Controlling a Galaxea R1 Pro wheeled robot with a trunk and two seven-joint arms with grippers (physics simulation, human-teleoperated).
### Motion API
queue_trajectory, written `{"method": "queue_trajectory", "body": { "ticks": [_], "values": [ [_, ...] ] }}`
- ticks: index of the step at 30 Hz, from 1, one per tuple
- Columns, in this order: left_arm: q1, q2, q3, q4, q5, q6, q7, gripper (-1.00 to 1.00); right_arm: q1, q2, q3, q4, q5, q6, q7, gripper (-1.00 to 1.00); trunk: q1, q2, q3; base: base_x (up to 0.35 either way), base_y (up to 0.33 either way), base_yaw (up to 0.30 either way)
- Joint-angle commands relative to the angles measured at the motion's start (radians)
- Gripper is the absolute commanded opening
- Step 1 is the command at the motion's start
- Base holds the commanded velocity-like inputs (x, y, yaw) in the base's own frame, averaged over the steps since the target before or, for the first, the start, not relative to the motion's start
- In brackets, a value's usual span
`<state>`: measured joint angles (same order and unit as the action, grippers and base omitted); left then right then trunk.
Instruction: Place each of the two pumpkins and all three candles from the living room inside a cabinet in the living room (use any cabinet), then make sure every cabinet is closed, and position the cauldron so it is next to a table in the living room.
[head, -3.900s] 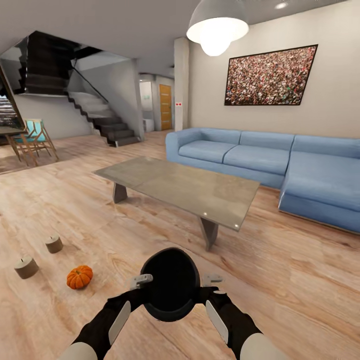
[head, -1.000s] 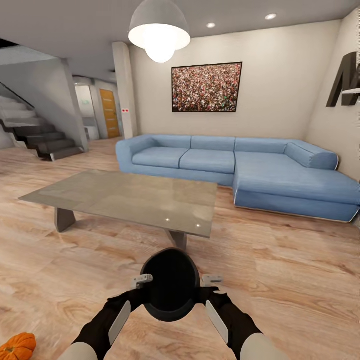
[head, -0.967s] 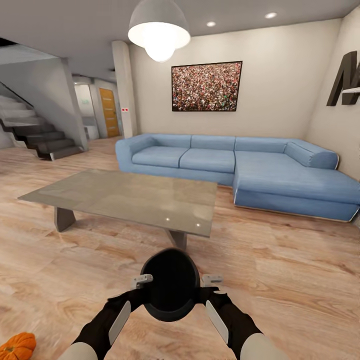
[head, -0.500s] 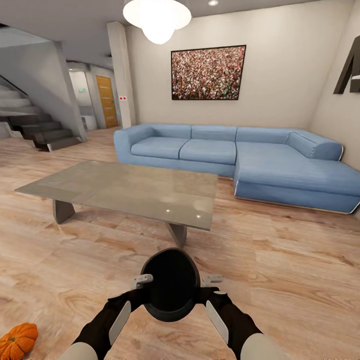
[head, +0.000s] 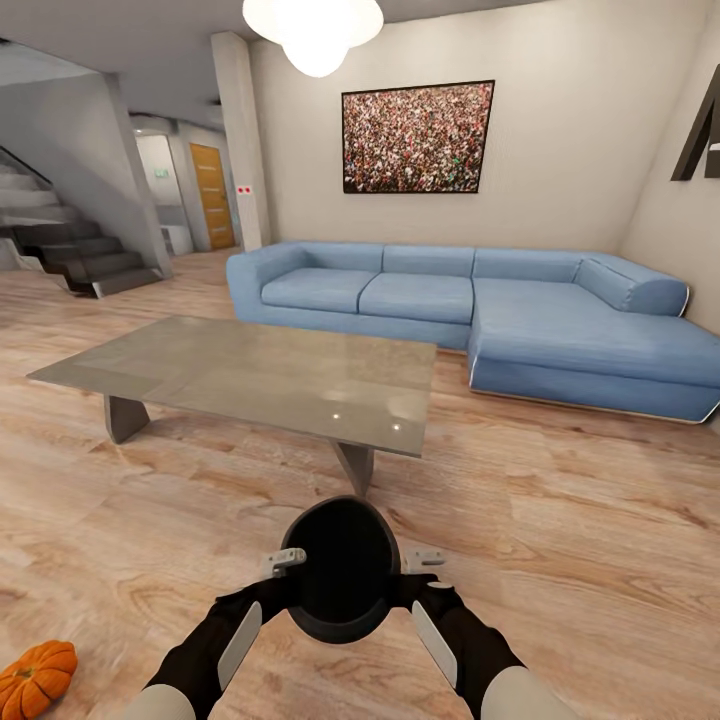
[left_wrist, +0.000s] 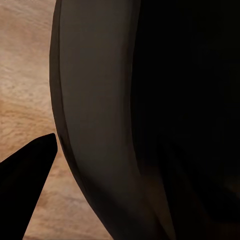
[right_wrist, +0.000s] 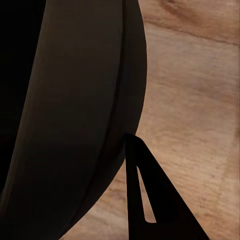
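A black round cauldron (head: 340, 575) hangs low in front of me, held from both sides over the wood floor. My left gripper (head: 284, 564) is shut on its left rim and my right gripper (head: 421, 560) on its right rim. In the left wrist view the cauldron's dark wall (left_wrist: 150, 120) is close up with one finger (left_wrist: 27, 172) outside it. The right wrist view shows the same wall (right_wrist: 65, 100) and a finger (right_wrist: 145, 192). The low grey glossy table (head: 250, 375) stands just beyond the cauldron. One orange pumpkin (head: 35, 678) lies on the floor at the lower left.
A blue corner sofa (head: 480, 310) runs behind the table and along the right. Stairs (head: 60, 245) and an orange door (head: 212, 195) are at the far left. Open wood floor (head: 580, 520) lies to the right of the table.
The camera has swung right and drawn closer to the table, so two candles have left the view and the pumpkin has slid to the lower left corner. Both grippers hold the cauldron as before.
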<state>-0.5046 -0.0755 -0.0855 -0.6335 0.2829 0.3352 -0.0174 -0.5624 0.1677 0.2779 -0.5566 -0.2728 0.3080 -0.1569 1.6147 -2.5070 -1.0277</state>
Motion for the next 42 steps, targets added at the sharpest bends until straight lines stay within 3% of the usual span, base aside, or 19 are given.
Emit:
{"method": "queue_trajectory", "body": {
  "ticks": [1,42],
  "values": [
    [0.0,0.008,-0.003,0.0,0.001,0.005,0.001,-1.0,-0.001,-0.002,0.011,-0.071,-0.016,0.004,-0.009,-1.0,0.0,-0.001,-0.001,0.0,0.0,0.0],
    [0.0,0.009,-0.003,0.0,0.001,0.005,0.001,-1.0,-0.002,-0.002,0.01,-0.071,-0.016,0.005,-0.009,-1.0,0.0,-0.001,0.002,0.046,0.014,-0.021]
  ]
}}
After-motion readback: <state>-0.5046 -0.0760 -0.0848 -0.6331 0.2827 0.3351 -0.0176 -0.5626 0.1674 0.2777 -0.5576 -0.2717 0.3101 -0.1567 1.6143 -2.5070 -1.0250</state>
